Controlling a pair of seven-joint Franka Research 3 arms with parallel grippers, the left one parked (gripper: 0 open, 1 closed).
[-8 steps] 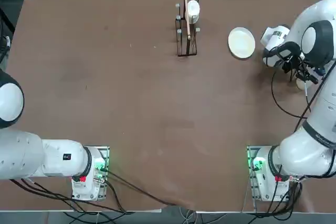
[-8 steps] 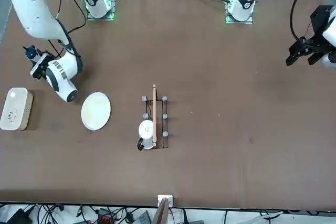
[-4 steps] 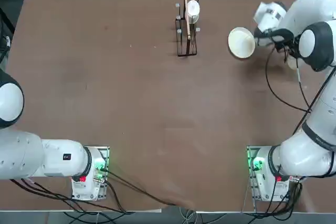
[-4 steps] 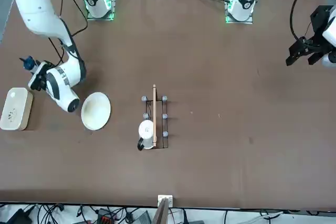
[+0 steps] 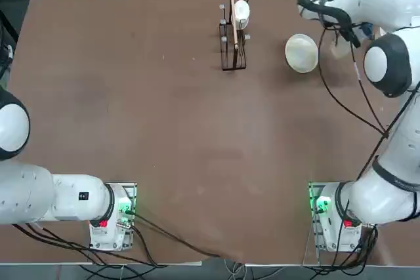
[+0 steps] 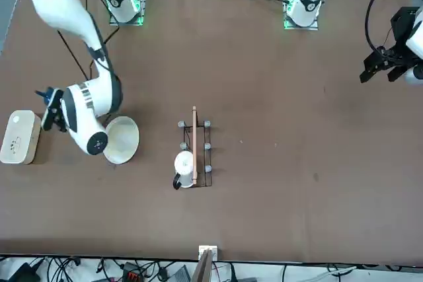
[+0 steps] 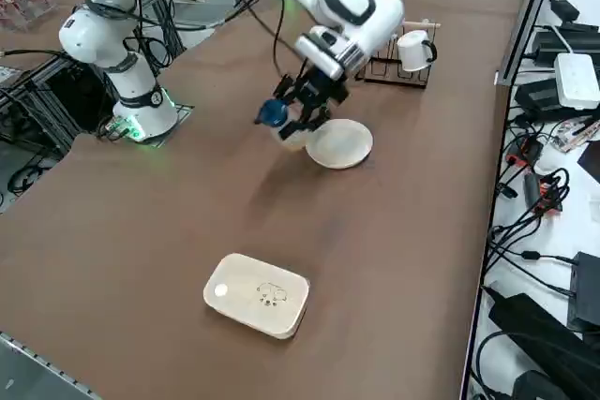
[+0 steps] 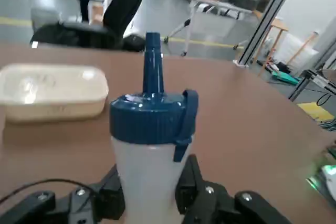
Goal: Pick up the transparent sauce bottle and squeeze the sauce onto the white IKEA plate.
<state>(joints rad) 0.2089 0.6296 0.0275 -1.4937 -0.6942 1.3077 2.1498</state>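
Note:
My right gripper (image 8: 149,184) is shut on the transparent sauce bottle (image 8: 148,153), a pale translucent body with a blue cap and nozzle. In the right side view the bottle (image 7: 284,127) hangs in the gripper (image 7: 302,115) above the table, just beside the white IKEA plate (image 7: 339,143) on the side toward the white box. The front view shows the wrist overlapping the near rim of the plate (image 6: 125,138), with the gripper (image 6: 53,107) between plate and box. From overhead the plate (image 5: 301,52) lies bare next to the arm.
A white rounded box (image 7: 258,294) lies right of the plate, near the table's right edge (image 6: 20,137). A wire rack (image 5: 232,34) holding a white mug (image 5: 241,11) and a wooden stick stands left of the plate. Brown tabletop spreads toward the bases.
The right arm has swung away from its base with the bottle in its grip. Its wrist now hangs in the air beside the plate's edge.

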